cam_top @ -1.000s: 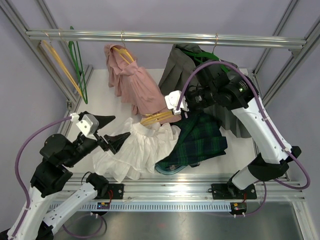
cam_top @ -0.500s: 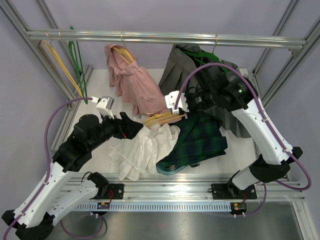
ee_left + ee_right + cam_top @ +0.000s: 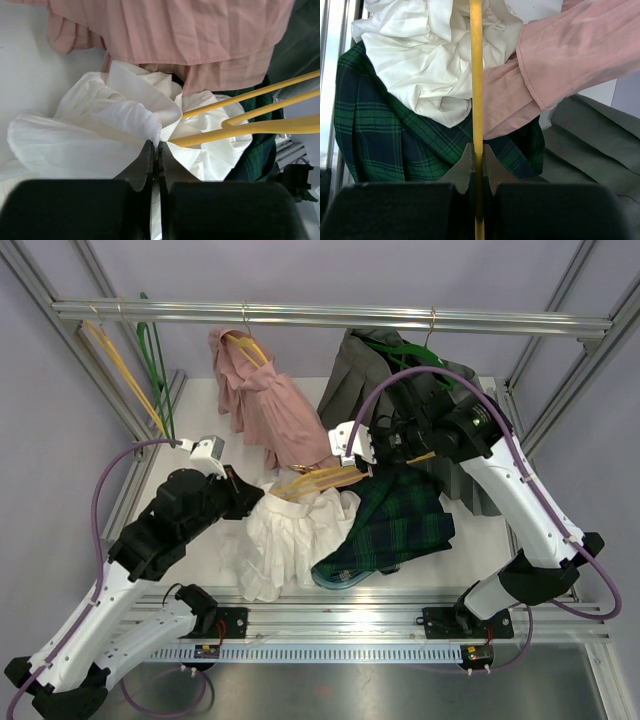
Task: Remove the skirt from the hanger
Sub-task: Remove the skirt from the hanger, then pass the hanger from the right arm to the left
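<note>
Where the top view begins at its 9 o'clock side, spare green hangers point(image 3: 157, 368) and pale yellow ones point(image 3: 118, 362) hang from the overhead rail, above the white table point(image 3: 200, 435). Just toward 4 o'clock from them, the left gripper point(image 3: 258, 503) point(image 3: 155, 145) reaches in with its jaws pinched nearly together on a raised fold of the white skirt point(image 3: 285, 540) point(image 3: 95, 127), which lies crumpled on the table near the middle of the view. At the skirt's 12 o'clock edge the yellow hanger point(image 3: 320, 478) point(image 3: 250, 125) point(image 3: 476, 75) lies almost level, its bars running out of the white cloth toward 3 o'clock; whether it is clipped to the skirt cannot be told. A pink garment point(image 3: 275, 410) point(image 3: 200, 35) point(image 3: 570, 55) hangs from the overhead rail point(image 3: 330, 312) at 12 o'clock, its hem draping onto the hanger and skirt. The right gripper point(image 3: 362, 462) point(image 3: 477, 148) clamps the hanger's 3 o'clock end, its jaws closed tight around 1 yellow bar. Below it, at 5 o'clock, a green plaid skirt point(image 3: 395, 520) point(image 3: 385, 135) lies touching the white one, and a grey pleated garment point(image 3: 362, 375) point(image 3: 590, 145) hangs behind the right arm.
</note>
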Robot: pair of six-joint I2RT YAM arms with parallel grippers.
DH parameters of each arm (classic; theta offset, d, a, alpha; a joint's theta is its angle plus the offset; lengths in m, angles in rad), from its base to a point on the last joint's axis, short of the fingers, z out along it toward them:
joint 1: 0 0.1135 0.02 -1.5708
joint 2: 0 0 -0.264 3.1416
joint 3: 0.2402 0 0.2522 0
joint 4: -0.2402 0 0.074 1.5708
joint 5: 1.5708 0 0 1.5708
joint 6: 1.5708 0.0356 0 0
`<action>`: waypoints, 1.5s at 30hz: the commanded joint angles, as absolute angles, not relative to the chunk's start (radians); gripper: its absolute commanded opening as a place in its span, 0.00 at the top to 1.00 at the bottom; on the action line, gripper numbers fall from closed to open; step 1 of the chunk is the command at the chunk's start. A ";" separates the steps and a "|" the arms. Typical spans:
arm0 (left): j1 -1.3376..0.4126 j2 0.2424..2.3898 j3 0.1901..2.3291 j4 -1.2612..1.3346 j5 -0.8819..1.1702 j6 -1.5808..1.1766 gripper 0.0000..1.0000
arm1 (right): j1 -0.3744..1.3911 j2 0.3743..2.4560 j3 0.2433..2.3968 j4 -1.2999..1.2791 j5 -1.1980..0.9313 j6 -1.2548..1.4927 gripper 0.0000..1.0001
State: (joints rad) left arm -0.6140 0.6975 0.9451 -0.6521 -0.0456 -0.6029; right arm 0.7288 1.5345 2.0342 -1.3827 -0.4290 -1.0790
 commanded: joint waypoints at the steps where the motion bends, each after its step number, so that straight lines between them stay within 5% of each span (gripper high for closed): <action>1: -0.614 0.669 0.965 -0.698 -0.132 -0.572 1.00 | 0.712 1.506 2.049 -1.565 -0.420 -1.063 1.00; 8: -0.614 0.646 0.999 -0.847 -0.275 -0.560 1.00 | 0.615 1.468 2.100 -1.626 -0.489 -1.130 1.00; 19: -0.614 0.574 0.992 -0.828 -0.227 -0.447 1.00 | 0.555 1.339 2.080 -1.637 -0.577 -1.155 1.00; 24: -0.614 0.522 1.009 -0.758 -0.042 -0.248 0.21 | 0.554 1.347 2.059 -1.635 -0.597 -1.161 1.00; 28: -0.614 0.448 1.031 -0.730 0.129 -0.053 0.01 | 0.555 1.359 2.048 -1.635 -0.615 -1.178 1.00; 36: -0.614 0.432 1.071 -0.764 0.400 0.332 0.01 | 0.558 1.322 1.933 -1.637 -0.736 -1.354 1.00; 45: -0.614 0.560 1.029 -0.611 0.593 0.400 0.01 | 0.617 1.367 1.937 -1.637 -0.836 -1.390 1.00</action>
